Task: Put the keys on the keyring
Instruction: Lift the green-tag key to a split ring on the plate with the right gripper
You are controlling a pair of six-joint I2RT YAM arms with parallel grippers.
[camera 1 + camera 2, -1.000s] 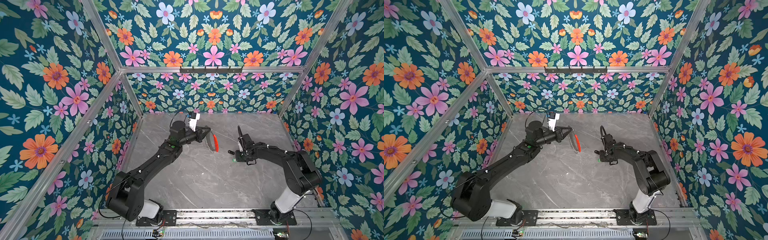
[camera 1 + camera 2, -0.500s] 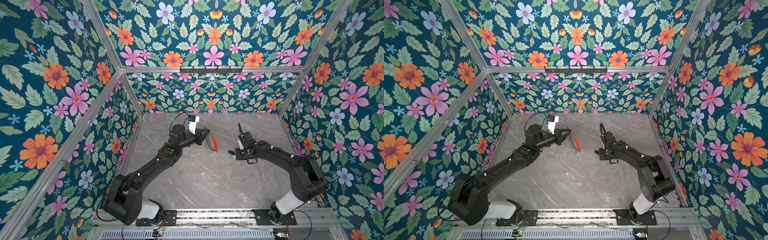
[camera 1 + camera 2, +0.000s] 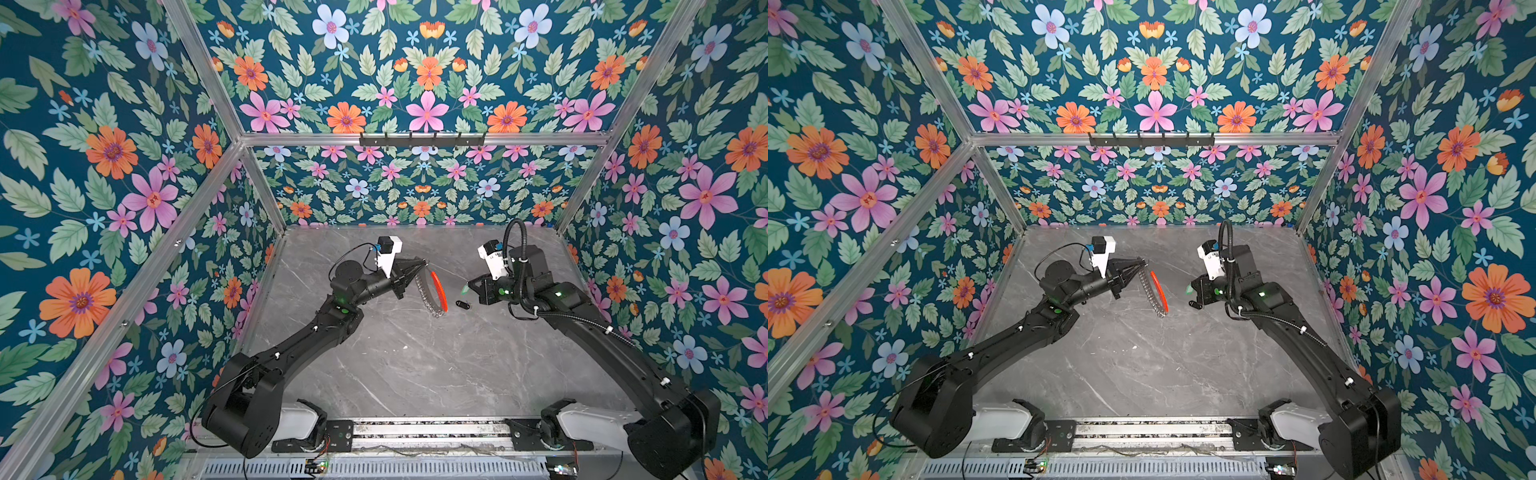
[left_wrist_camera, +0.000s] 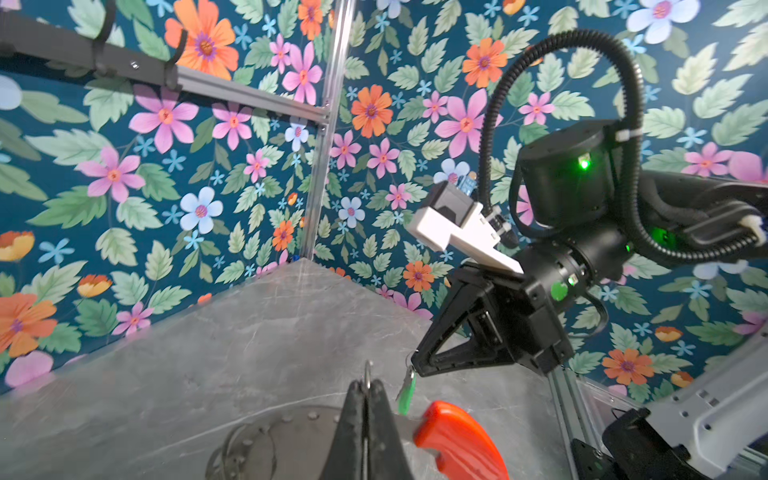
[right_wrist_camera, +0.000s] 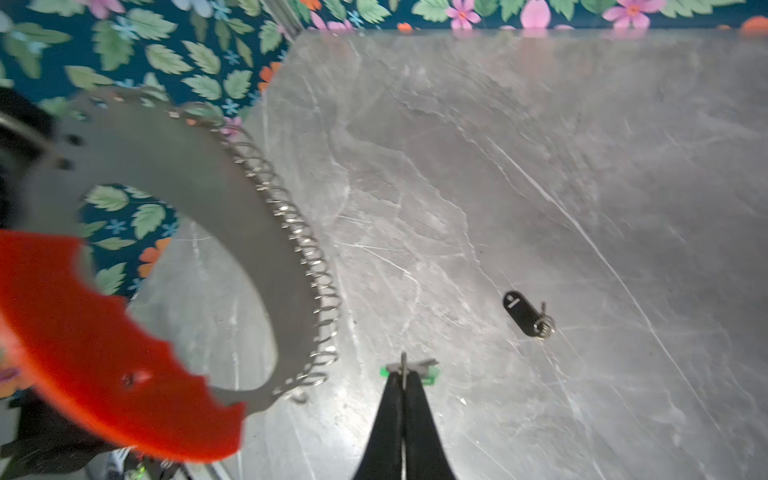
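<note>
The keyring (image 3: 424,291) (image 3: 1148,291), a grey hoop (image 5: 208,187) with a red-orange arc (image 4: 457,440) and a fringe of small split rings, hangs upright above the table. My left gripper (image 3: 424,262) (image 4: 368,384) is shut on one split ring at its top. To its right, my right gripper (image 3: 469,286) (image 5: 403,370) is shut on the ring of the green-tagged key (image 4: 406,395) (image 5: 432,376), which is held off the table close to the hoop's red side. The black-fob key (image 3: 462,305) (image 5: 521,313) lies flat on the table just below the right gripper.
The grey marble table (image 3: 415,365) is boxed in by flowered walls on three sides. A black hook rail (image 3: 422,139) runs along the back wall. Both arm bases sit on the front rail (image 3: 415,432).
My right gripper has closed on the green-tagged key and lifted it off the table, with the wrist swinging upward. The left gripper with the keyring has barely moved.
</note>
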